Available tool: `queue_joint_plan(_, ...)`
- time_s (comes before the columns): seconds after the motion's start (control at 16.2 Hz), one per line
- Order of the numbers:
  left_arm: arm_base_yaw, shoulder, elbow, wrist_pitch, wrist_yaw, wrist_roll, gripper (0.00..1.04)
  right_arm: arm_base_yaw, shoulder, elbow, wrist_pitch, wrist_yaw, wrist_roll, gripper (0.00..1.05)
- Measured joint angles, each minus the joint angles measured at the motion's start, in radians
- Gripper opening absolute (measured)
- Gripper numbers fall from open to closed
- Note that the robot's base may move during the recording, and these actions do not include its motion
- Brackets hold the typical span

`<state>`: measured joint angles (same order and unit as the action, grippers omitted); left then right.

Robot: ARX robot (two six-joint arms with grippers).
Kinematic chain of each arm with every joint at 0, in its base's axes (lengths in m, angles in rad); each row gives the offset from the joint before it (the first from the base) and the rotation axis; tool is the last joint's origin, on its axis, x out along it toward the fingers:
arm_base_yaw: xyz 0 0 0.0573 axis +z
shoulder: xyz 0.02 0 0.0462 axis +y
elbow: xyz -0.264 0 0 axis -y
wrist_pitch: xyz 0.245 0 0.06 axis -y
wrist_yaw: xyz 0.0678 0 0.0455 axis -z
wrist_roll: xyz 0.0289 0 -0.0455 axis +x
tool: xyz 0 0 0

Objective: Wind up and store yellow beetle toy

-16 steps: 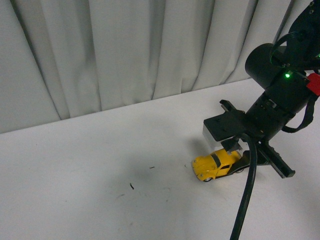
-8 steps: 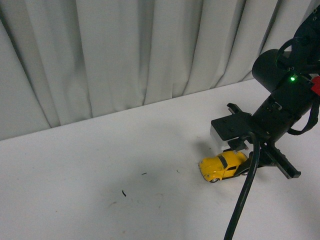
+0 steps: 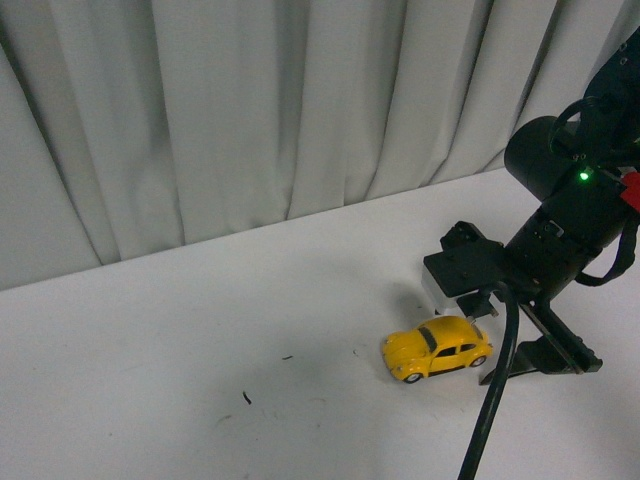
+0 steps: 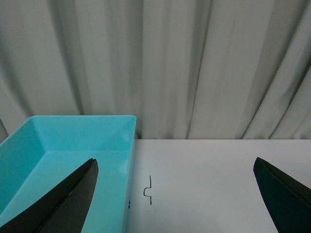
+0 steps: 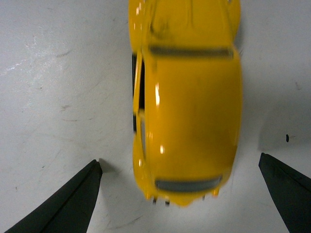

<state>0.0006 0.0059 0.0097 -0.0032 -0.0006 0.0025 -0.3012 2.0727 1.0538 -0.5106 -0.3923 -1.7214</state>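
Right tool spread near yellow beetle toy; white table, curtain.

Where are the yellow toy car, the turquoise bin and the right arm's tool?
yellow beetle toy [image 3: 440, 346]: front view, its side door.
turquoise bin [image 4: 87, 133]: left wrist view, its far inner wall.
right tool [image 5: 179, 164]: right wrist view, midway between its open fingertips, over the toy.

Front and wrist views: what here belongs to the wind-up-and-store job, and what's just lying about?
Job:
beetle
right hand, open, either side of it
teal bin, probably the storage

Lying about:
curtain
dark specks on table
bent scrap beside the bin
left hand, open, empty
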Motion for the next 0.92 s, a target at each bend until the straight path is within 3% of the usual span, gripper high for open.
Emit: queue_joint_plan(0.92, 0.000, 0.000, 0.000, 0.000, 0.000, 0.000, 0.98, 0.006, -0.002, -0.009, 0.013, 0.011, 0.004, 0.98)
